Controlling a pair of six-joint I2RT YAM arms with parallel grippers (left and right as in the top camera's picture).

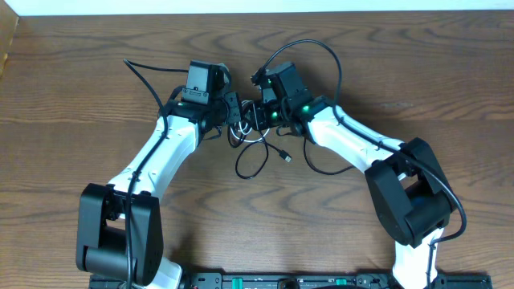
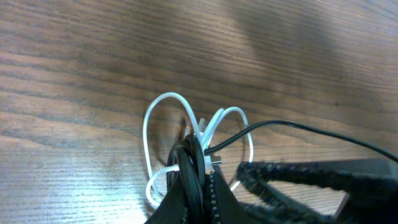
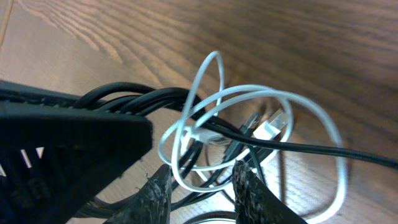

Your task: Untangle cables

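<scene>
**A:** Cables [image 1: 249, 128] first. Where are they lying?

**B:** You are looking at them bunched in one knot near the middle of the table [image 1: 80, 96], slightly toward the far side, right between your two grippers. The black cable [image 2: 188, 163] is running in several coils. The white cable [image 2: 151, 121] is looping through and around those coils, so the two are touching in many places.

**A:** What is trailing out of the knot?

**B:** One black loop is lying on the wood on the near side, and a small black plug [image 1: 285, 157] is resting just to the right of it. In the right wrist view you are seeing a white plug [image 3: 272, 128] sitting inside the white loops.

**A:** How is the left gripper [image 1: 233, 107] doing?

**B:** Your left gripper is sitting on the left of the knot and is clamping closed on the black coils.

**A:** And the right gripper [image 3: 202, 186]?

**B:** Its jaws are standing partly apart on the right side of the knot. White and black strands are passing through the gap, but I am not seeing the pads pressing on them.
</scene>
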